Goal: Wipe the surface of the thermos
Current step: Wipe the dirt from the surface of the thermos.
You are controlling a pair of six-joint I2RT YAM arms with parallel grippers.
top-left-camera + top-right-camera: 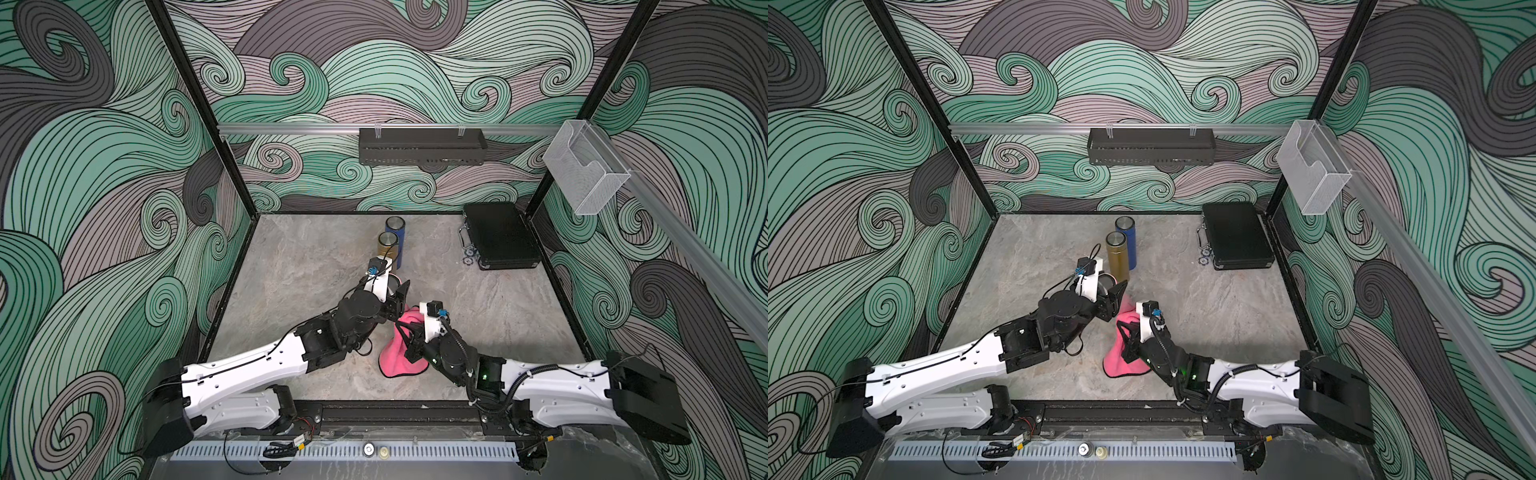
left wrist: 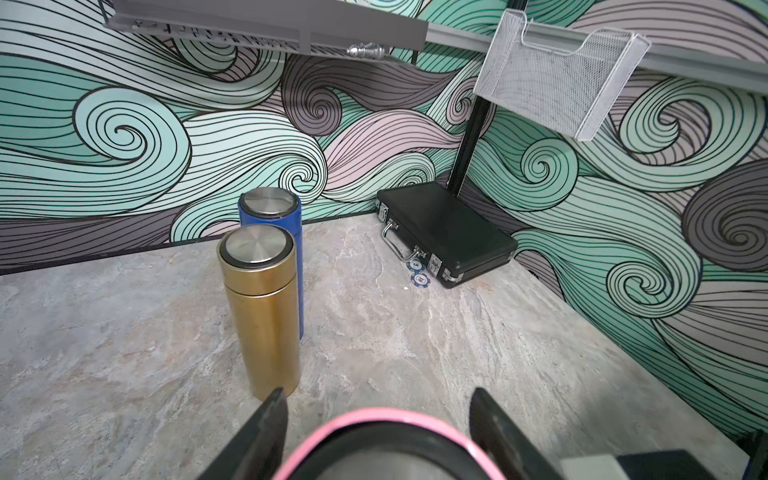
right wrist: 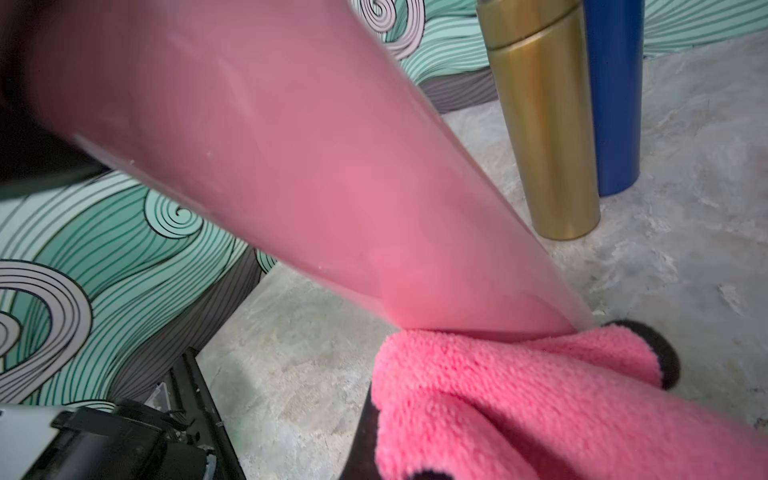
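A pink thermos (image 3: pixel 291 166) leans tilted over the middle of the table, its foot well above the surface. My left gripper (image 1: pixel 395 291) is shut on its top end, where the pink rim (image 2: pixel 374 419) shows between the two black fingers (image 2: pixel 270 424). A fluffy pink cloth (image 1: pixel 401 357) hangs from my right gripper (image 1: pixel 409 328), which is shut on it. The bunched cloth (image 3: pixel 519 395) presses against the thermos's lower end and hides the right jaws except one dark finger (image 3: pixel 365 436).
A gold thermos (image 1: pixel 387 245) and a blue thermos (image 1: pixel 397 226) stand upright just behind the left gripper. A black case (image 1: pixel 498 235) with poker chips (image 1: pixel 468 255) beside it lies at the back right. A black shelf (image 1: pixel 422 145) and a wire basket (image 1: pixel 582 166) hang on the walls.
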